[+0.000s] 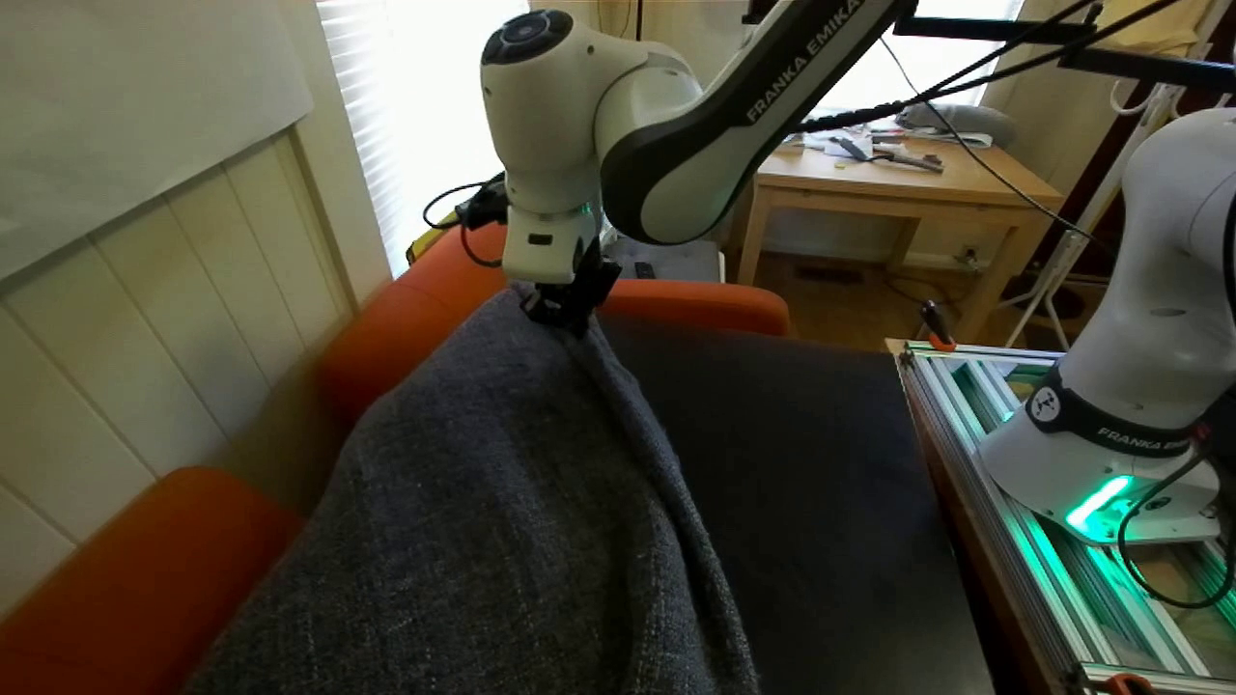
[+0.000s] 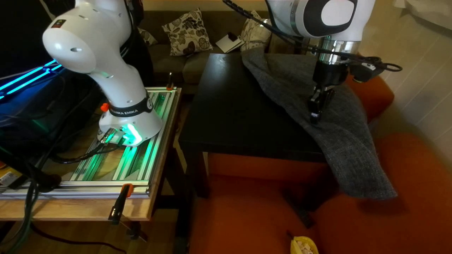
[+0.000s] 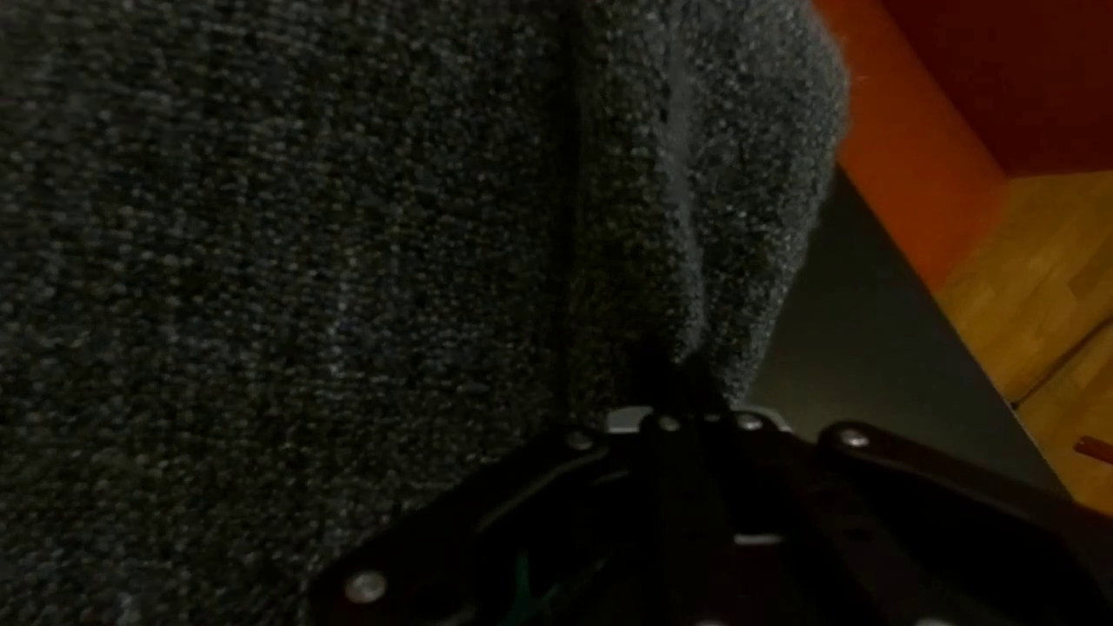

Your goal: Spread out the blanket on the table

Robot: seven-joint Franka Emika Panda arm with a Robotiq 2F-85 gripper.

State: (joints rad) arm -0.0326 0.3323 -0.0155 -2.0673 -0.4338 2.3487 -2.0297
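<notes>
The dark grey blanket (image 1: pixel 502 483) covers the wall-side part of the black table (image 1: pixel 811 483), and the tabletop nearer the robot base is bare. A loose fold runs along its inner edge. In an exterior view, one end of the blanket (image 2: pixel 356 158) droops past the table's edge over orange upholstery. My gripper (image 2: pixel 314 118) points down at that inner edge. From the wrist, a ridge of blanket (image 3: pixel 643 174) runs into the gripper (image 3: pixel 678 356), whose dark fingers are close together with cloth pinched between them. The very tips are dim and partly buried in the fabric.
Orange cushions (image 1: pixel 386 357) line the table's wall side and far end. The arm's base (image 1: pixel 1101 434) stands on a metal frame (image 2: pixel 120 187) opposite. A wooden desk (image 1: pixel 898 193) is behind, and a yellow bowl (image 2: pixel 303 245) sits low on the orange seat.
</notes>
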